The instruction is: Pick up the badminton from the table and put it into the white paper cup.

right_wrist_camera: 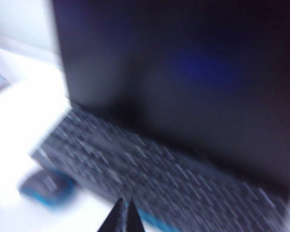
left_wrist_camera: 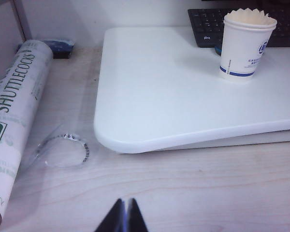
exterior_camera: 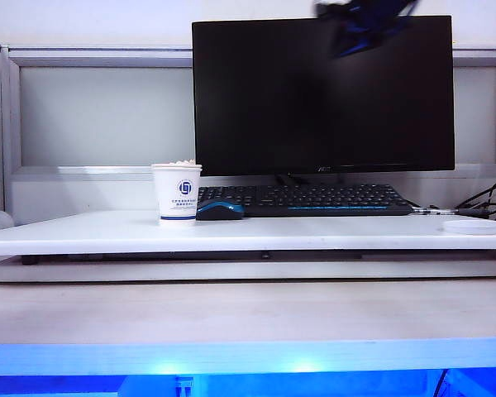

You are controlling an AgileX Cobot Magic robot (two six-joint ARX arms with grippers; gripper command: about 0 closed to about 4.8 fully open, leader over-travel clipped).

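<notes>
Shuttlecock (left_wrist_camera: 250, 18) sits feather-end up inside the paper cup (left_wrist_camera: 244, 48) on the table (left_wrist_camera: 183, 96). Right gripper (right_wrist_camera: 123, 218): fingers pressed together, empty, high by the monitor (exterior_camera: 322, 91). Left gripper (left_wrist_camera: 124, 217) closed, parked low. Job looks done; pull right arm clear w/o clipping the screen.

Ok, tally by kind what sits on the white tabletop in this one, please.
Paper cup, holding the shuttlecock: 1
Shuttlecock: 1
Mouse: 1
Keyboard: 1
Monitor: 1
Small white round item at the right end of the table: 1
Total: 6
</notes>
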